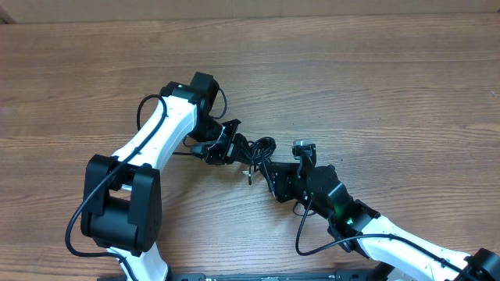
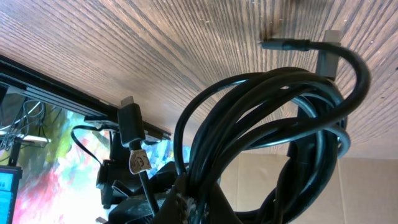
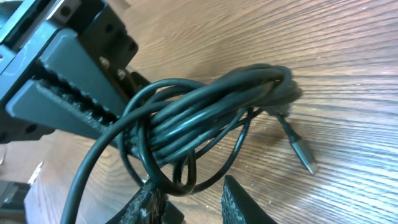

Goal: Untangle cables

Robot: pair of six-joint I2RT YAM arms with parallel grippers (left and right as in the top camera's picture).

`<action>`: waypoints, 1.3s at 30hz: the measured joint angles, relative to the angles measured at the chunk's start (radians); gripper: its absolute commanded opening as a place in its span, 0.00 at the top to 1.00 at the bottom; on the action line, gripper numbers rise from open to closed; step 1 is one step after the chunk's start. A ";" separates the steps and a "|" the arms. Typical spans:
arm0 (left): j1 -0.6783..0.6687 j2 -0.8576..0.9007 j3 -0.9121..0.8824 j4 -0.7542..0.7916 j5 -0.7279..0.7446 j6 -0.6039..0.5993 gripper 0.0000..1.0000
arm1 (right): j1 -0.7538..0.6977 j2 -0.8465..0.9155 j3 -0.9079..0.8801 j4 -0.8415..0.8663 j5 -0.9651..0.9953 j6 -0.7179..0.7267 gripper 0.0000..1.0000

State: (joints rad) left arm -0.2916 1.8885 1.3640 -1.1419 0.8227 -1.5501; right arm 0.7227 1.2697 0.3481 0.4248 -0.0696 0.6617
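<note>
Nearest, my right gripper [image 3: 196, 202] has its two dark fingers standing apart. One loop of the cables [image 3: 211, 106] drops into the gap between them, and nothing is pinched there that I can see. I judge I've set it there to single out one strand (the bundle looks too tight to pull apart as a whole).

Just beyond, between my two grippers, the cables make a coil of thin black cord, smooth and faintly glossy. Many turns lie side by side, with a stray loop crossing over them. On the right a free end hangs above the table [image 3: 348, 62] and finishes in a small silver plug [image 3: 303, 155].

Farther off and to the left, my left gripper [image 1: 222, 147] is clenched on the coil's left end, its ribbed grey pad against the cords. I take that as an anchor, so the other gripper has something to pull against. The table is matte brown wood with fine straight grain.
</note>
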 measured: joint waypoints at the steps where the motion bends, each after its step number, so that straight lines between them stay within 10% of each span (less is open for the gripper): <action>1: -0.001 0.000 0.000 0.001 0.000 0.000 0.96 | 0.000 0.000 0.000 -0.004 0.007 0.002 0.73; 39: 0.003 0.000 0.000 0.031 -0.029 0.042 0.95 | 0.000 0.000 0.000 -0.037 0.036 0.022 0.51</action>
State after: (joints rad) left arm -0.2890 1.8885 1.3640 -1.1114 0.7933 -1.5085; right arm 0.7223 1.2697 0.3481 0.3874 -0.0338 0.6838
